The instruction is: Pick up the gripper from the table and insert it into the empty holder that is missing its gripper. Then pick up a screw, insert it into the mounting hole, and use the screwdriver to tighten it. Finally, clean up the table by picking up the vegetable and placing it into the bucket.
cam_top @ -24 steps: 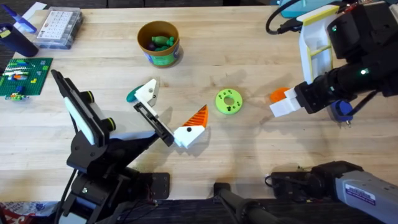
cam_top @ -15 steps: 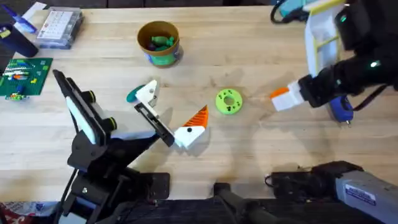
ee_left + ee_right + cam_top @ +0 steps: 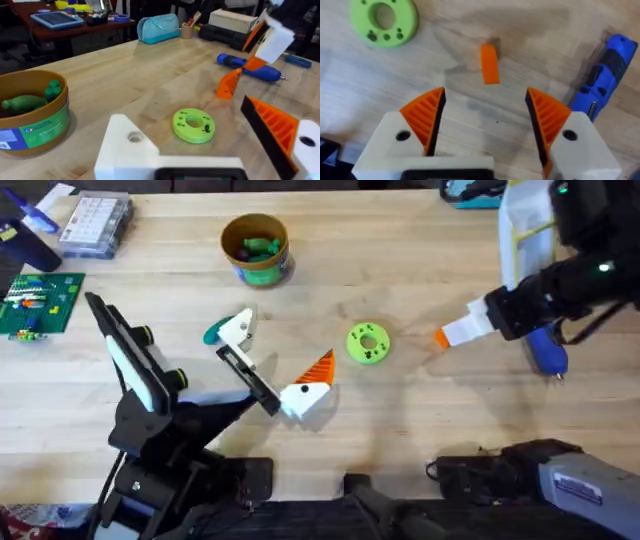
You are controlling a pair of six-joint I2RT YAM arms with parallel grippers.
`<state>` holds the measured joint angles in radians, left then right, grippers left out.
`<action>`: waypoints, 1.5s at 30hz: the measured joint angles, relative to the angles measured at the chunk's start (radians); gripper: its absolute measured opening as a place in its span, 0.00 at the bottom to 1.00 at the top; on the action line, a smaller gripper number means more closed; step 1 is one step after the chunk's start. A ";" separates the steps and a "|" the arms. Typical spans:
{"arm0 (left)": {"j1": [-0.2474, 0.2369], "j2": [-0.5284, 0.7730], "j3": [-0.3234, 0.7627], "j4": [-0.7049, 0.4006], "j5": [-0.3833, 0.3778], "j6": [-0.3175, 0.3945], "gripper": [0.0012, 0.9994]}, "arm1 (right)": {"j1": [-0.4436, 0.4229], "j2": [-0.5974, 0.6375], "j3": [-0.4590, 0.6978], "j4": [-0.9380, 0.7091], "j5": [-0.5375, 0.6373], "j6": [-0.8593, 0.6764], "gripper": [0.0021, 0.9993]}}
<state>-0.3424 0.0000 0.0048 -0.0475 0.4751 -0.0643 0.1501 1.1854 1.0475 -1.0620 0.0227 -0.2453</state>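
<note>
The loose orange gripper pad [image 3: 489,63] stands on the table [image 3: 227,85], under and between the fingers of my right gripper [image 3: 485,115], which hovers open [image 3: 465,330]. My left gripper [image 3: 272,365] rests open near the table's middle. One of its fingers is a bare white holder [image 3: 127,145]; the other carries an orange pad [image 3: 275,125]. The blue screwdriver [image 3: 545,350] lies just right of the right gripper. A green disc [image 3: 367,343] with small holes lies between the grippers. The bucket [image 3: 256,248] holds green vegetables. I cannot make out a screw.
A small teal-green object [image 3: 212,333] lies against the left gripper's far finger. A clear parts box [image 3: 95,222] and a green brick plate [image 3: 40,300] sit at the far left. The white and yellow frame [image 3: 530,230] at the far right is part of my right arm.
My right gripper has moved away from the bases and slightly right, staying open. The left arm has not moved.
</note>
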 joint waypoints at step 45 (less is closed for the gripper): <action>0.000 0.000 0.000 0.000 0.000 0.000 0.99 | -0.011 0.284 0.018 0.037 0.018 -0.017 0.01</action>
<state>-0.3424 -0.0002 0.0048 -0.0475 0.4753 -0.0643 0.1390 1.4693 1.0652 -1.0248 0.0406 -0.2619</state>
